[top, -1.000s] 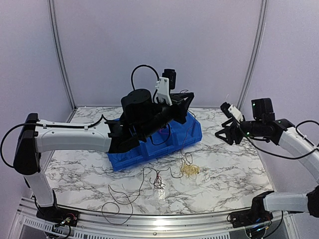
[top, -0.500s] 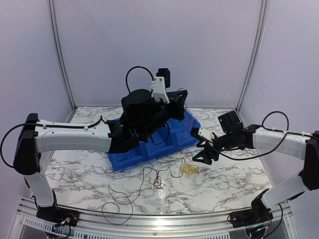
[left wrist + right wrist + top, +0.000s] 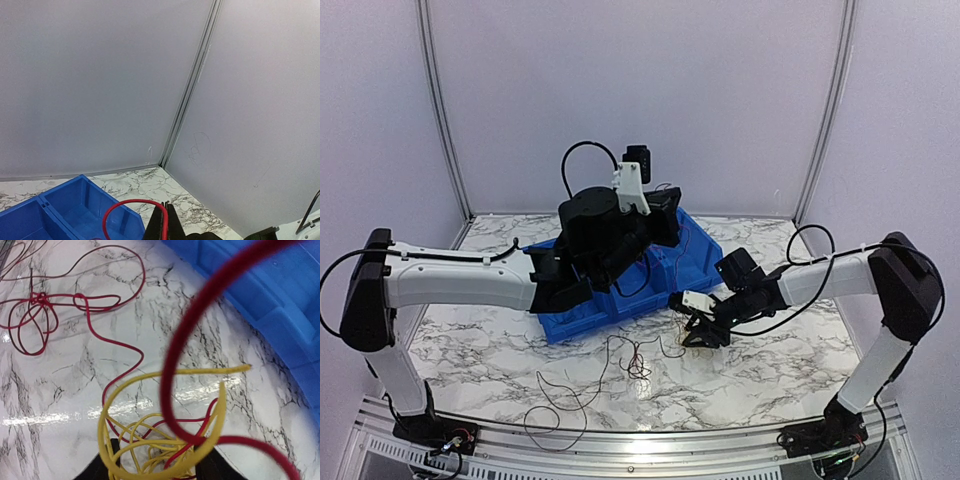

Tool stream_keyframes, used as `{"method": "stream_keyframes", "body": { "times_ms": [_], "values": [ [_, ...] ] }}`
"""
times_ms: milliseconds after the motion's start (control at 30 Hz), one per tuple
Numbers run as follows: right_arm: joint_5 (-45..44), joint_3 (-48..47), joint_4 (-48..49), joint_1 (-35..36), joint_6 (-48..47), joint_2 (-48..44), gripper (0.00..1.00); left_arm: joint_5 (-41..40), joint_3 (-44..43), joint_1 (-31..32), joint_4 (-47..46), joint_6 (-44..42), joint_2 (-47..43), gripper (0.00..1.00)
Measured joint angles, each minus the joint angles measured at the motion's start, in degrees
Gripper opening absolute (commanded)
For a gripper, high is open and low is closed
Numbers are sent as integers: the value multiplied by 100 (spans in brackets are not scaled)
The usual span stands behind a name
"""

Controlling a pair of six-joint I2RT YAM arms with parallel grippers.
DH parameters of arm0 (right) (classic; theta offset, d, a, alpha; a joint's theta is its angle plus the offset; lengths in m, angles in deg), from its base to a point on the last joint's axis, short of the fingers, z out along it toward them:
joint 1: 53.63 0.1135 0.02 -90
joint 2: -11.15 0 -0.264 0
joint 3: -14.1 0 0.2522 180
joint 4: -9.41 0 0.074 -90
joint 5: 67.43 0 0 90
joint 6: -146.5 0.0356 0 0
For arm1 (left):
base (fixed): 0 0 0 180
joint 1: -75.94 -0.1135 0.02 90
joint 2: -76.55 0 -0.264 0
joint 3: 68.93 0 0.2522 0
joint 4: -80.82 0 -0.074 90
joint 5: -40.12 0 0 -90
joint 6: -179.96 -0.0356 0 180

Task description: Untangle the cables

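- The right end effector (image 3: 157, 466) is low over the worktop. Its two dark fingers (image 3: 102, 469) stand apart on either side of a loopy coil of thin yellow wire (image 3: 210, 370), and nothing is pinched.
- A blurred loop of red wire (image 3: 169, 375) hangs close to the right wrist lens. It crosses in front of the yellow coil, and red strands run through the coil itself.
- The blue plastic compartment bin (image 3: 575, 320) sits just beside the coil on its far side.
- A small knotted bundle of red wire (image 3: 39, 296) lies nearer the front, apart from the coil.
- A thin dark wire (image 3: 560, 392) sprawls in loose curves by the near edge of the white marble worktop (image 3: 790, 370).
- The left end effector (image 3: 162, 212) is raised above the bin, its fingers pressed together on a strand of that red wire, which arches away to its left.
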State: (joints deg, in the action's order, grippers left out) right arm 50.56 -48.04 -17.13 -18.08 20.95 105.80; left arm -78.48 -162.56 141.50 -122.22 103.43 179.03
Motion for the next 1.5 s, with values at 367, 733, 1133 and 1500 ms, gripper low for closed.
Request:
{"method": "stream_keyframes", "body": {
  "times_ms": [367, 733, 1133, 1500],
  "values": [
    [-411, -166, 205, 17, 262, 431, 0, -109, -293, -48, 378, -625, -542, 0],
    [-262, -243, 46, -562, 400, 533, 0, -369, -1856, -52, 872, -2085, -1069, 0],
    [-273, -365, -428, -835, 361, 498, 0, -315, -2046, -350, 1631, -2022, -800, 0],
    [-470, -372, -719, -846, 201, 109, 0, 378, -1617, -1051, 2087, -1023, -356, 0]
  ]
}}
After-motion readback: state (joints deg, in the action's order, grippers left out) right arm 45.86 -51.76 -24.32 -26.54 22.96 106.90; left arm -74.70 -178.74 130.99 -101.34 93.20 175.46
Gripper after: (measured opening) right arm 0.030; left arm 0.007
